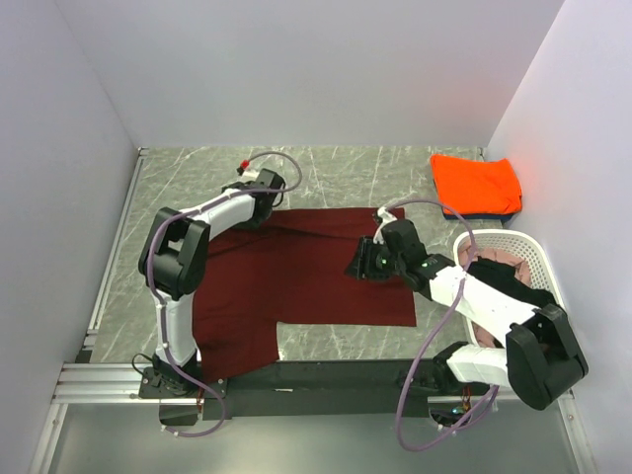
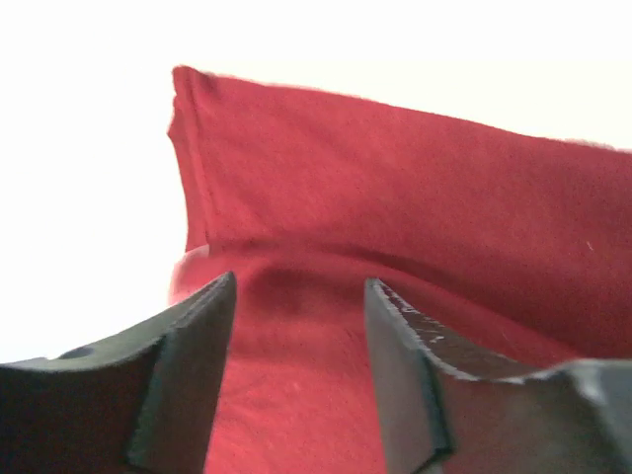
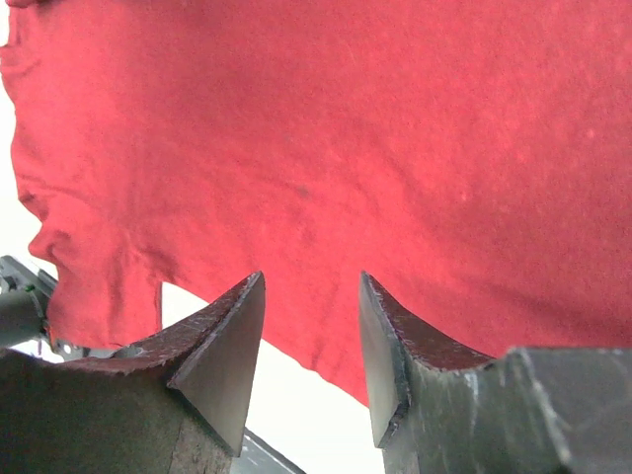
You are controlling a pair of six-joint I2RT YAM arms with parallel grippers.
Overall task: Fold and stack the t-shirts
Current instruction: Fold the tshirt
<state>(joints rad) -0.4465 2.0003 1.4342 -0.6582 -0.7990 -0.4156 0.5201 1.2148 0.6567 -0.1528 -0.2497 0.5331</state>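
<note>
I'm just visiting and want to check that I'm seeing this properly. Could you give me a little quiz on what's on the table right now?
1. True or false: the maroon t-shirt lies on the table, outside the white basket.
2. What colour is the folded t-shirt at the far right corner? A) green B) orange C) white
3. Fill in: the left claw and the right claw both have their jaws ___ (open or shut).

Key: 1 true; 2 B; 3 open.
</note>
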